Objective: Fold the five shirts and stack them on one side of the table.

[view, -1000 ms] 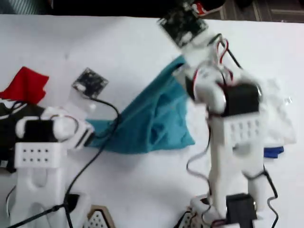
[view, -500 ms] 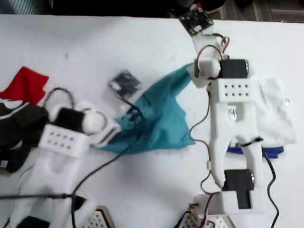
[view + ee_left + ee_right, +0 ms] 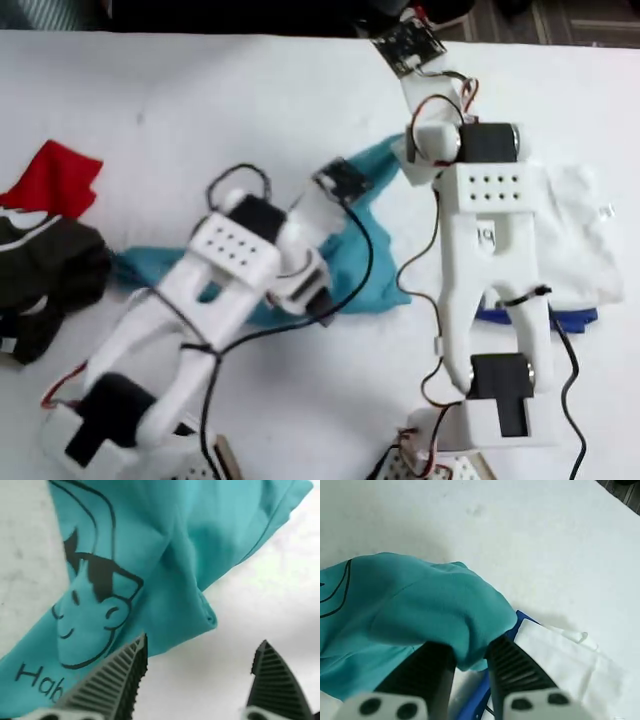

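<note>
The teal shirt (image 3: 372, 262) lies mid-frame, its long axis running from lower left to upper right. The right gripper (image 3: 470, 655) pinches its upper-right corner. The left gripper (image 3: 204, 645), jaws apart, hovers over its edge.

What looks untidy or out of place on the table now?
The teal shirt is bunched and twisted, not flat: the right gripper pinches a fold of it, while the left gripper is open over its printed side. The red shirt and the black shirt lie crumpled at one side of the table.
</note>
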### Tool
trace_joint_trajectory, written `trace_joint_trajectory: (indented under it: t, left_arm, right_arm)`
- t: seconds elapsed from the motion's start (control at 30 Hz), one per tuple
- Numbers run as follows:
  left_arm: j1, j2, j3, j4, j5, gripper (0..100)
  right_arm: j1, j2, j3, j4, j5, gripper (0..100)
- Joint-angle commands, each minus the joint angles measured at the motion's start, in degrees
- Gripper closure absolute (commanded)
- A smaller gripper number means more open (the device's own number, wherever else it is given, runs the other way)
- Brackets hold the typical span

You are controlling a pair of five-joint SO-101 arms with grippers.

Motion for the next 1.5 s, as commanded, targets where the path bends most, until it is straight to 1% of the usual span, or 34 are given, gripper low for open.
trace_joint_trajectory:
  t: [0.0,0.2,0.33,0.4,0.47,0.57,0.67,0.77,0.83,0.9,0.97,1.07,1.1,1.13,1.17,1.27,1.37,1.47]
  left_arm:
    - [0.4,3.4,-1.7,-2.2,2.8,67]
    - [-5.6,7.7,-1.1,-6.4,2.5,81]
    - [-7.2,10.4,1.0,-9.8,2.5,85]
    - [-7.3,10.3,0.7,-8.5,2.5,90]
    - [-7.3,8.4,-0.8,-5.5,2.0,98]
    - [-7.5,2.5,-3.1,0.2,-1.7,98]
    - [-9.6,-5.6,-4.7,4.2,-3.7,98]
    - [-11.6,-12.4,-4.7,7.3,-7.3,98]
    - [-11.6,-14.6,-4.0,9.1,-9.1,98]
    - [-10.7,-14.6,-2.9,9.5,-9.1,96]
    - [-8.6,-14.6,-0.3,7.8,-7.4,90]
    - [-5.6,-14.6,4.0,3.6,3.3,75]
    - [-4.7,-14.6,5.2,2.0,6.6,70]
    - [-3.6,-14.6,6.3,0.1,8.4,69]
    - [-2.3,-14.6,7.6,-2.0,8.8,69]
    - [0.3,-14.6,12.0,-9.1,9.0,76]
    - [0.8,-14.6,16.9,-15.3,8.8,80]
    - [0.5,-14.6,20.2,-18.7,8.8,81]
  right_arm:
    - [0.9,-0.3,-0.4,-0.7,-0.6,97.9]
    - [1.2,-0.4,-0.5,-0.6,-0.6,97.9]
    - [1.3,-0.4,-0.6,-0.6,-0.6,97.9]
    - [1.3,-0.5,-0.8,-0.6,-0.6,97.9]
    - [1.3,-1.2,-0.8,-0.3,-0.6,97.9]
    - [1.3,-3.3,-0.8,0.5,-0.4,97.9]
    - [1.3,-5.5,-0.8,1.4,-0.3,97.9]
    - [1.3,-7.0,-0.8,2.9,-0.3,97.9]
    - [1.3,-7.4,-0.7,4.0,-0.4,97.9]
    - [1.2,-7.5,-0.5,4.4,-0.6,97.9]
    - [1.2,-7.5,-0.5,4.6,-0.6,97.9]
    - [1.0,-7.5,-0.5,4.6,-0.6,97.9]
    - [1.0,-7.5,-0.5,4.7,-0.6,97.9]
    - [1.1,-7.5,-0.5,4.7,-0.6,97.9]
    - [1.2,-7.5,-0.5,4.7,-0.6,97.9]
    - [1.2,-7.5,-0.4,4.7,-0.6,97.9]
    - [1.2,-7.5,-0.4,4.7,-0.6,97.9]
    - [1.2,-7.5,-0.4,4.7,-0.6,97.9]
